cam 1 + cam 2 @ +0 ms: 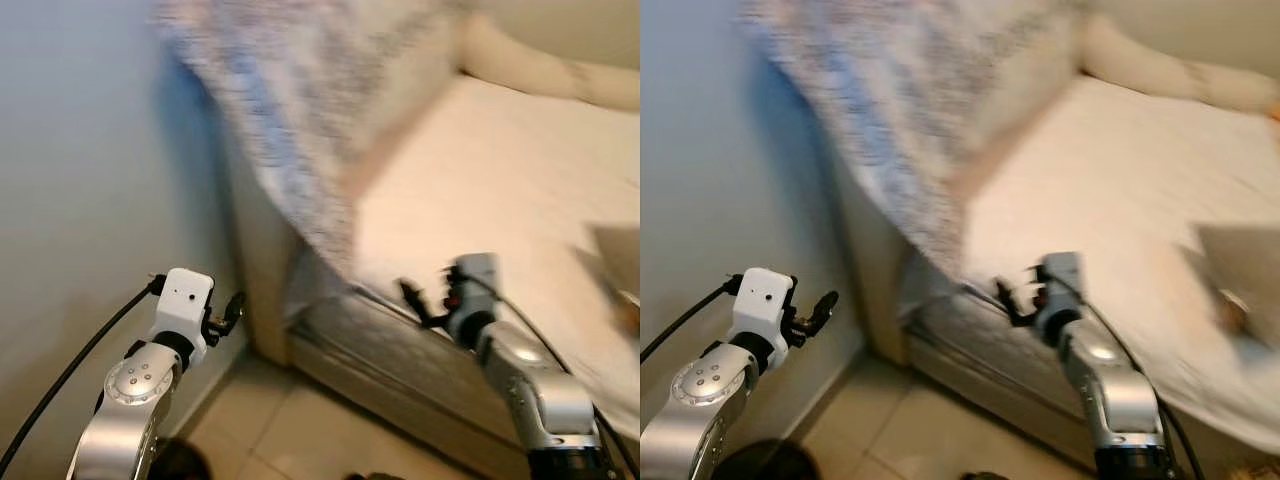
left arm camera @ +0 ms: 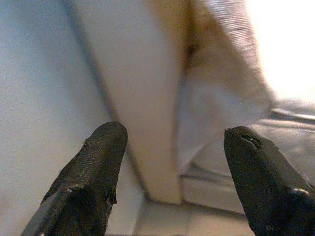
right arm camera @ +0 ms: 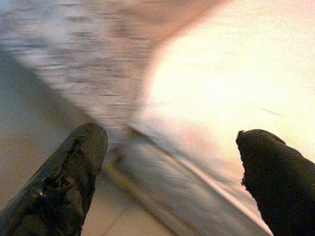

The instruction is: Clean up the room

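At the bed's near corner: we stood facing a bed point(image 1: 500, 180) whose corner met a pale wall point(image 1: 90, 200); the head views were blurred, so we judged the camera to be moving
Left claw point(image 1: 232, 312): raised near the wall, beside the bed's corner post; in the wrist view its two black fingers point(image 2: 93, 167) stood spread with nothing between them
Right claw point(image 1: 425, 300): held up at the bed's near edge, just above the mattress side; its fingers point(image 3: 74, 167) were likewise wide apart and empty
Thing to tidy: a patterned blanket point(image 1: 290, 110) hung spread over the headboard at the wall-side end of the bed, a flap of it drooping over the corner toward the tiled floor point(image 1: 280, 420)
Its lie: we judged its long axis to run along the wall-side edge, from the far end toward us, the hanging tip pointing down at the floor
Other items: something flat and pale point(image 1: 1240, 270) sat on the mattress on our right; too blurred to name
Progress: we judged the job barely begun; blanket still over the headboard, both claws unloaded
Left to do: take up the blanket, straighten the bed, deal with the blurred item
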Available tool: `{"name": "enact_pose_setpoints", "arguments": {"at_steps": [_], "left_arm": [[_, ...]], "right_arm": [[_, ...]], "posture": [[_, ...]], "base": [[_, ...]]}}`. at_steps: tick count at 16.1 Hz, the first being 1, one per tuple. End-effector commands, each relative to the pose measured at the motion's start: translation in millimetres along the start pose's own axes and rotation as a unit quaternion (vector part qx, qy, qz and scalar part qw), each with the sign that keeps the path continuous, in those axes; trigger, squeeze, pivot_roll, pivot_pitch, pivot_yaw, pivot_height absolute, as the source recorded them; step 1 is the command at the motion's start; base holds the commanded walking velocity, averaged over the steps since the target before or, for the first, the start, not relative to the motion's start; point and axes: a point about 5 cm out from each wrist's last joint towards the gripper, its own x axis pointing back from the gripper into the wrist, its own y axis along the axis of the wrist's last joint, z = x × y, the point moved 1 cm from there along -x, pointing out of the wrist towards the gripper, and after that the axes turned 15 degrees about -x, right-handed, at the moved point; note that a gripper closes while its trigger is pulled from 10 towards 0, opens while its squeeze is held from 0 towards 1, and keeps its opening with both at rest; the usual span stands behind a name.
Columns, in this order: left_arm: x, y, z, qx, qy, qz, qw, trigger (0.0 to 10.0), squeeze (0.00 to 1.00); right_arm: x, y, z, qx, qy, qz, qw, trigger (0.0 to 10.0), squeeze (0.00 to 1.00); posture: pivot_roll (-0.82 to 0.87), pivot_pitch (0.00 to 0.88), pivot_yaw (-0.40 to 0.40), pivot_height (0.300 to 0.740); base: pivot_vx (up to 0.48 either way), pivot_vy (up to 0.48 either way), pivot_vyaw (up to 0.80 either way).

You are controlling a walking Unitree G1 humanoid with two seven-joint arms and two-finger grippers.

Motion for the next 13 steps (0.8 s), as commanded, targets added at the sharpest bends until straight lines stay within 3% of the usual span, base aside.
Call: {"name": "enact_pose_setpoints", "arguments": {"at_steps": [1,4,7,13], "left_arm": [[-0.5,3,-2.5,0.002,-0.003,-0.007,1.0,10.0,0.0],[-1.6,8,3.2,0.008,0.02,-0.02,1.0,10.0,0.0],[-2.0,12,6.1,0.001,0.03,-0.029,0.999,10.0,0.0],[-6.6,17,5.6,0.003,0.038,-0.041,0.998,10.0,0.0]], "right_arm": [[-1.1,1,0.6,-0.01,-0.016,-0.02,1.0,10.0,1.0],[-0.7,1,11.0,-0.026,-0.018,-0.053,0.998,10.0,1.0],[-1.5,-2,11.5,-0.015,-0.028,-0.069,0.997,10.0,1.0],[-3.6,0,2.2,0.01,-0.059,-0.092,0.994,10.0,1.0]], "posture": [[0.13,0.0,-0.029,0.74],[0.13,0.0,-0.032,0.74],[0.13,0.0,-0.031,0.74],[0.12,0.0,-0.038,0.74]], "base": [[0.0,0.0,-0.78],[0.0,0.0,-0.78],[0.0,0.0,-0.14],[0.0,-0.466,0.0]]}}
